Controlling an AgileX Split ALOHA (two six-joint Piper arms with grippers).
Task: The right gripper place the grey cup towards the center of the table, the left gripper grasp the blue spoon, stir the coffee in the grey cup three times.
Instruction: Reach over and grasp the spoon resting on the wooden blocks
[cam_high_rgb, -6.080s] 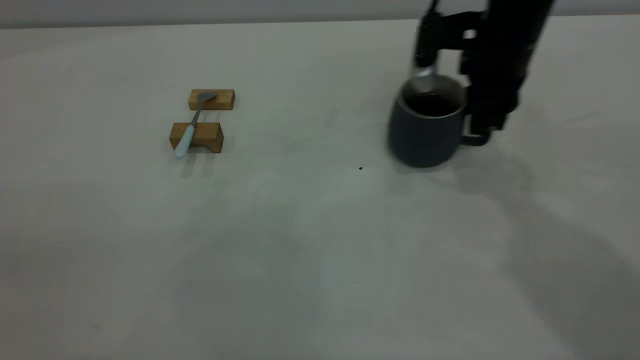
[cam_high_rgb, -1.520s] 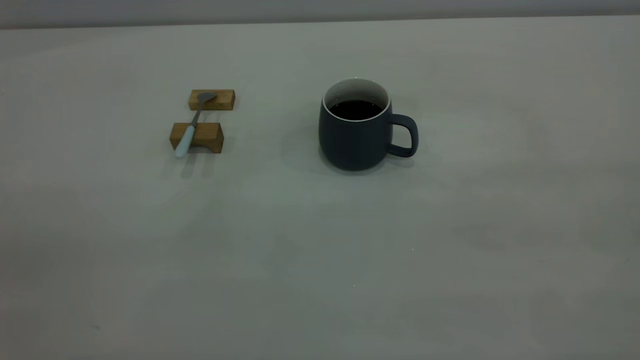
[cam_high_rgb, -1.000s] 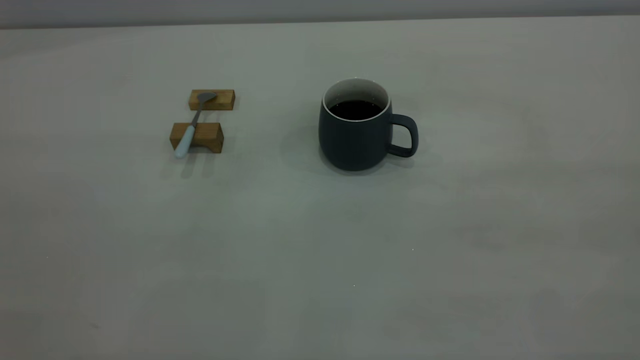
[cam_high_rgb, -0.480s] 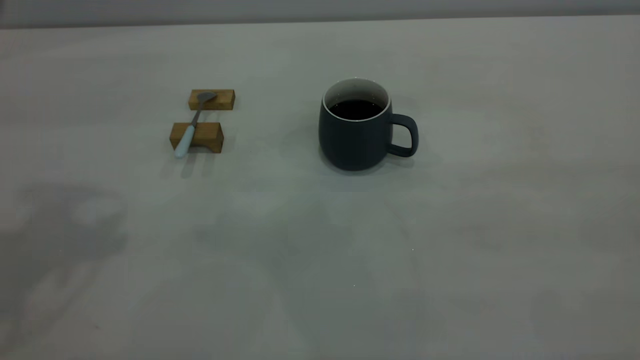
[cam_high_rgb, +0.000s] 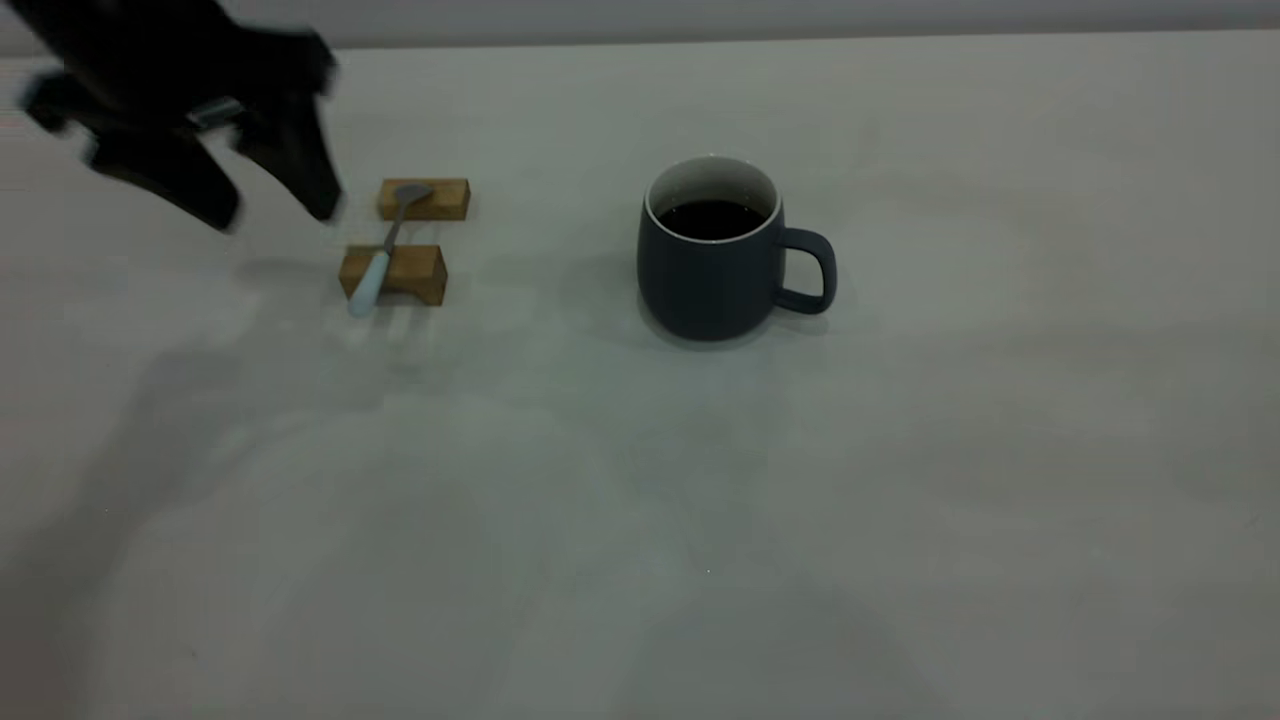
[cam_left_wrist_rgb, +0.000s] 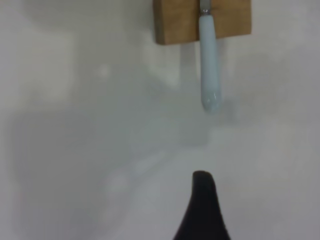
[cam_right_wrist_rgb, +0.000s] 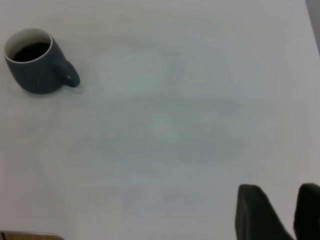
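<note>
The blue spoon (cam_high_rgb: 383, 252) lies across two wooden blocks, its pale handle (cam_left_wrist_rgb: 209, 75) sticking out past the nearer one. My left gripper (cam_high_rgb: 272, 208) hangs open just left of the blocks, above the table (cam_high_rgb: 640, 520), holding nothing; one dark fingertip (cam_left_wrist_rgb: 202, 192) shows in the left wrist view, short of the handle's end. The grey cup (cam_high_rgb: 708, 270) stands upright near the middle, handle to the right, with dark coffee (cam_high_rgb: 712, 218) inside. In the right wrist view the cup (cam_right_wrist_rgb: 36, 67) is far off, and my right gripper (cam_right_wrist_rgb: 281, 212) is empty, a narrow gap between its fingers.
The far wooden block (cam_high_rgb: 424, 199) carries the spoon's bowl and the near block (cam_high_rgb: 405, 272) its neck; that near block (cam_left_wrist_rgb: 172, 22) also shows in the left wrist view. Wide bare table lies in front of and to the right of the cup.
The left arm has swung into the exterior view from the upper left and now hangs beside the blocks. Cup and spoon have not moved in the last 1.5 s.
</note>
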